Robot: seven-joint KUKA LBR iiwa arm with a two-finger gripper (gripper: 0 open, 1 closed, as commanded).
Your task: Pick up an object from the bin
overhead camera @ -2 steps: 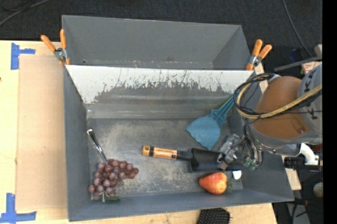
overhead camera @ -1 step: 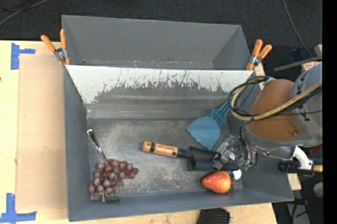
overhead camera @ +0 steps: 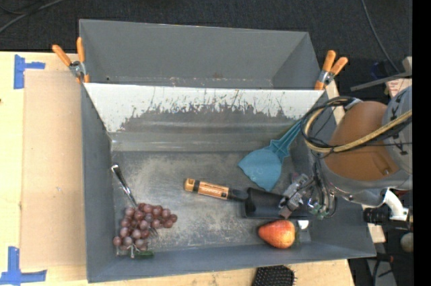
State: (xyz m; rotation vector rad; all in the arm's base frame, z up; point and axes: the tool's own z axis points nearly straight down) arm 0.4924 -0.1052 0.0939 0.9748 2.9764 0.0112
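My gripper (overhead camera: 301,200) hangs low at the bin's right side. It is right above the black end of a long tool (overhead camera: 219,192) with an orange-brown handle, which lies across the bin floor pointing left. A red and orange fruit (overhead camera: 277,235), shaped like an apple, lies just below the gripper near the front wall. A light blue scoop (overhead camera: 261,167) lies just behind and to the left of the gripper, its handle running up toward the right wall.
A bunch of dark purple grapes (overhead camera: 141,224) lies in the front left corner. A thin metal utensil (overhead camera: 123,185) lies slanted just behind it. The arm with its orange cover and cables fills the right rim.
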